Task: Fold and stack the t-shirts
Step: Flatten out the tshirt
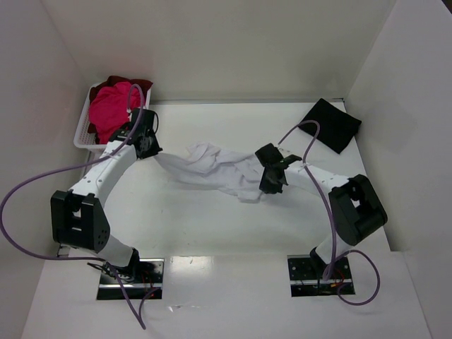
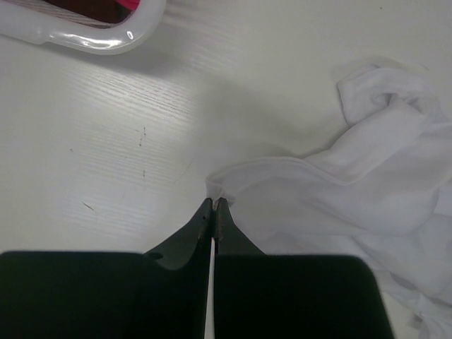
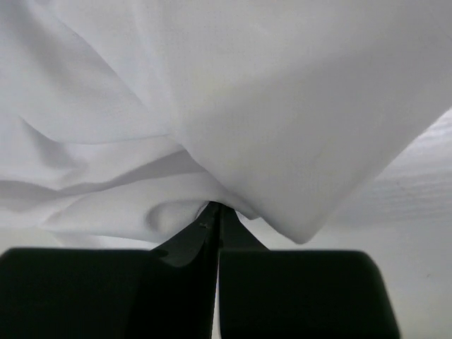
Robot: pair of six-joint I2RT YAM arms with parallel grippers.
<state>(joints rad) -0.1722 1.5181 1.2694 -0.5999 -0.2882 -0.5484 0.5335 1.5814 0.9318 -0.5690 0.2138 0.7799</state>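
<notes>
A crumpled white t-shirt (image 1: pixel 215 169) stretches across the table's middle between both arms. My left gripper (image 1: pixel 150 150) is shut on its left edge; in the left wrist view the cloth's hem (image 2: pixel 233 185) is pinched at the closed tips of that gripper (image 2: pixel 214 203). My right gripper (image 1: pixel 272 182) is shut on the shirt's right part; in the right wrist view white fabric (image 3: pixel 233 106) drapes over the closed tips of that gripper (image 3: pixel 215 206). A folded black t-shirt (image 1: pixel 330 124) lies flat at the back right. The bright pink t-shirt (image 1: pixel 116 107) and a dark red one (image 1: pixel 138 83) sit in the basket.
A white slatted basket (image 1: pixel 82 134) stands at the back left against the wall; its rim (image 2: pixel 106 39) shows in the left wrist view. White walls close in the table on the left, back and right. Purple cables loop from both arms.
</notes>
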